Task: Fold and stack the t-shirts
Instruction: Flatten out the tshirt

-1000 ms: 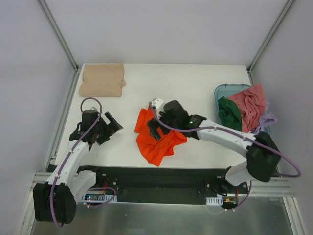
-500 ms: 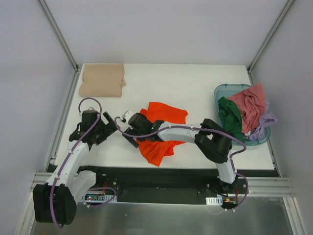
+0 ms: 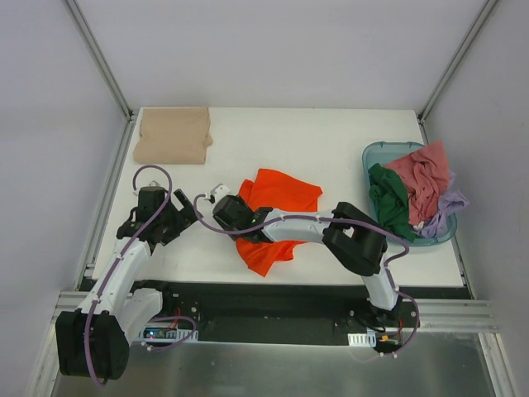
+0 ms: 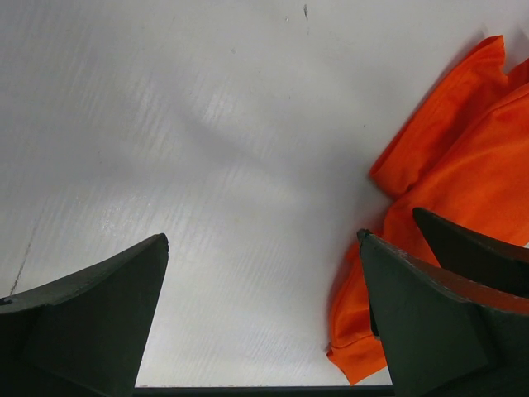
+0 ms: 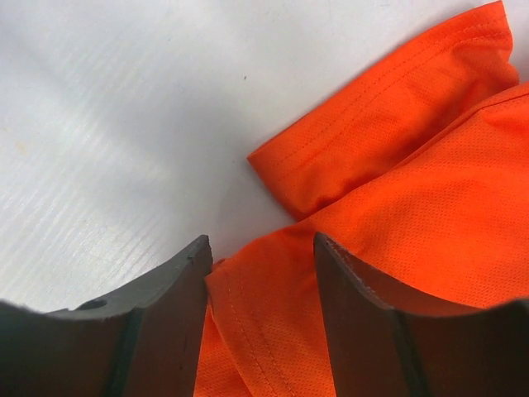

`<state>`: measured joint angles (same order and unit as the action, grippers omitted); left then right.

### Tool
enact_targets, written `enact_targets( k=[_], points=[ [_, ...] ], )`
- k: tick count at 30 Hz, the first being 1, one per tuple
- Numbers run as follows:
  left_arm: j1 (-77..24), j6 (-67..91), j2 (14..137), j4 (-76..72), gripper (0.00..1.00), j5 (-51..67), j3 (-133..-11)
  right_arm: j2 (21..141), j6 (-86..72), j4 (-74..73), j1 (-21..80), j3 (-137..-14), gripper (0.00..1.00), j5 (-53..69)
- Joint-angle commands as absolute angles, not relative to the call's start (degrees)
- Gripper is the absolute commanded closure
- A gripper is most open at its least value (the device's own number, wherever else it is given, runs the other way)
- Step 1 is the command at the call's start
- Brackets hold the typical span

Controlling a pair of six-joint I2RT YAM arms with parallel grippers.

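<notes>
The orange t-shirt (image 3: 281, 198) is lying rumpled near the middle of the table (image 3: 331, 136), well apart from the tan t-shirt (image 3: 172, 135) folded at the far left corner. The right gripper (image 5: 260, 248) is reaching across to the orange shirt's left edge. Its fingers are standing half apart with a hem lying between them, not pinching yet as far as the wrist view lets me tell. The left gripper (image 4: 260, 244) is hovering spread wide over bare table just beside the cloth, holding nothing. To do this well, the right should be seating the hem deep between its pads, one layer only, then drawing outward and low so the cloth flattens instead of bunching.
</notes>
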<state>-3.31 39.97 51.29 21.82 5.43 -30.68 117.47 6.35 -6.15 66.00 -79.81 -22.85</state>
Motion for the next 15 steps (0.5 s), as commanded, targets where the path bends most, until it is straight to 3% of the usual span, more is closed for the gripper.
enact_targets(
  k=[1, 3, 15],
  points=[
    [-3.2, 39.3, 50.8, 22.1, 0.01, 5.6, -31.3, 113.4, 3.2, -4.1, 66.1, -79.7, 0.49, -25.3],
    [-3.2, 39.4, 50.9, 22.1, 0.01, 5.6, -31.3, 113.0, 2.6, -4.0, 66.1, -80.0, 0.53, -25.8],
    [-3.2, 39.3, 51.3, 22.1, 0.01, 6.7, -31.3, 114.7, 0.1, -5.6, 65.9, -82.6, 0.52, -30.2]
  ],
)
